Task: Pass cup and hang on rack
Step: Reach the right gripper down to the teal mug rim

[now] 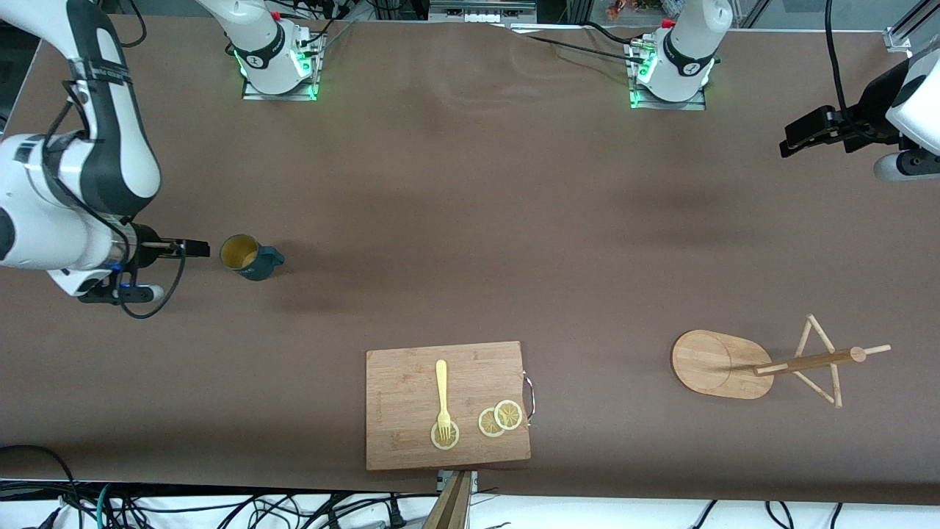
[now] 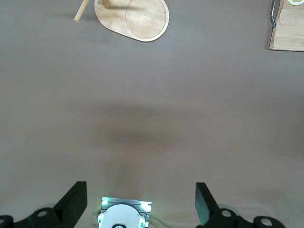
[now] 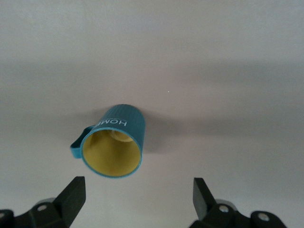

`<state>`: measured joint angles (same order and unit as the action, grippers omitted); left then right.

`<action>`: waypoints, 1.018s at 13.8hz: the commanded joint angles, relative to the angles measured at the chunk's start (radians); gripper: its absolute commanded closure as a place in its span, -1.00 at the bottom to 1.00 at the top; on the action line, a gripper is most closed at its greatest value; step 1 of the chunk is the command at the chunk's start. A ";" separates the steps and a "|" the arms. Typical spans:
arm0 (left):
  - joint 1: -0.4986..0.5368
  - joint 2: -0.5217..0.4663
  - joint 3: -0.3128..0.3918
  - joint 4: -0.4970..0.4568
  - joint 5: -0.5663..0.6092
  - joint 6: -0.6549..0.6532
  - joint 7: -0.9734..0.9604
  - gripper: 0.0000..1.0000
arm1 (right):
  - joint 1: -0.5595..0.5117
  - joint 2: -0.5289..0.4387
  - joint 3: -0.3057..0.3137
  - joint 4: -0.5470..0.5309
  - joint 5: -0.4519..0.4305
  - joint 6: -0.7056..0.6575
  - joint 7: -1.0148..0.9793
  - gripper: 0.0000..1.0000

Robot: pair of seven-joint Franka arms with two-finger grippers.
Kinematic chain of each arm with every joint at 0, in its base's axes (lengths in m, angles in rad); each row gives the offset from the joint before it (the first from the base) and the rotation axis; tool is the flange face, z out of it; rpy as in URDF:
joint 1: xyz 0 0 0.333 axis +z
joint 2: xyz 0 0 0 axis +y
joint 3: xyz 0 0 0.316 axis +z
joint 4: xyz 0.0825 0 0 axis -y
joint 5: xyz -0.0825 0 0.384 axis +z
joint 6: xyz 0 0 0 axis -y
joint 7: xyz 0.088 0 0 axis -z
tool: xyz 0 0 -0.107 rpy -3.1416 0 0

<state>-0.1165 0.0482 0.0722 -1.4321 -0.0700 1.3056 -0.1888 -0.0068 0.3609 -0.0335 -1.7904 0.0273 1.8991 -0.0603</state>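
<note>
On the brown worktop [image 1: 470,220] I log a cutting board [image 1: 411,382], then the rack [image 1: 720,364] toward the left arm's end. The cup [image 1: 250,257] stands upright beside my right claw [image 1: 197,249], fingers wide and empty. My left claw [image 2: 140,202] waits high near the worktop's edge, also wide.

The left gripper [image 2: 141,204] hangs over bare brown table [image 2: 152,118], its two dark fingers [image 2: 73,202] spread wide with nothing between them. At twelve o'clock from it lies the rack [image 2: 142,21], showing its oval base and one peg end. At two o'clock shows a corner of a wooden cutting board [image 2: 287,33] with a metal handle [image 2: 274,14].
</note>
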 commanded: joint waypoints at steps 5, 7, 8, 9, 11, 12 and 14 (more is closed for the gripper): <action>0.001 0.018 0.000 0.039 -0.013 -0.014 0.005 -1.00 | 0.005 -0.039 0.006 -0.260 0.008 0.311 0.004 -1.00; 0.001 0.018 0.000 0.039 -0.013 -0.014 0.005 -1.00 | 0.008 -0.037 0.006 -0.286 0.008 0.342 0.004 -1.00; 0.001 0.018 0.000 0.039 -0.013 -0.014 0.005 -1.00 | 0.008 -0.037 0.006 -0.299 0.008 0.350 0.004 -1.00; 0.001 0.018 0.000 0.039 -0.013 -0.014 0.005 -1.00 | 0.008 -0.037 0.006 -0.308 0.008 0.360 0.002 -1.00; 0.001 0.018 0.000 0.039 -0.014 -0.014 0.005 -1.00 | 0.008 -0.034 0.006 -0.332 0.008 0.394 -0.001 -1.00; 0.001 0.018 0.000 0.039 -0.014 -0.014 0.005 -1.00 | 0.008 -0.033 0.006 -0.340 0.008 0.406 -0.003 -0.93; 0.001 0.018 0.000 0.039 -0.014 -0.014 0.005 -1.00 | 0.008 -0.033 0.006 -0.337 0.008 0.403 -0.003 0.07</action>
<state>-0.1165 0.0482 0.0721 -1.4317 -0.0700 1.3056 -0.1888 0.0012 0.3582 -0.0305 -2.0975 0.0273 2.2869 -0.0600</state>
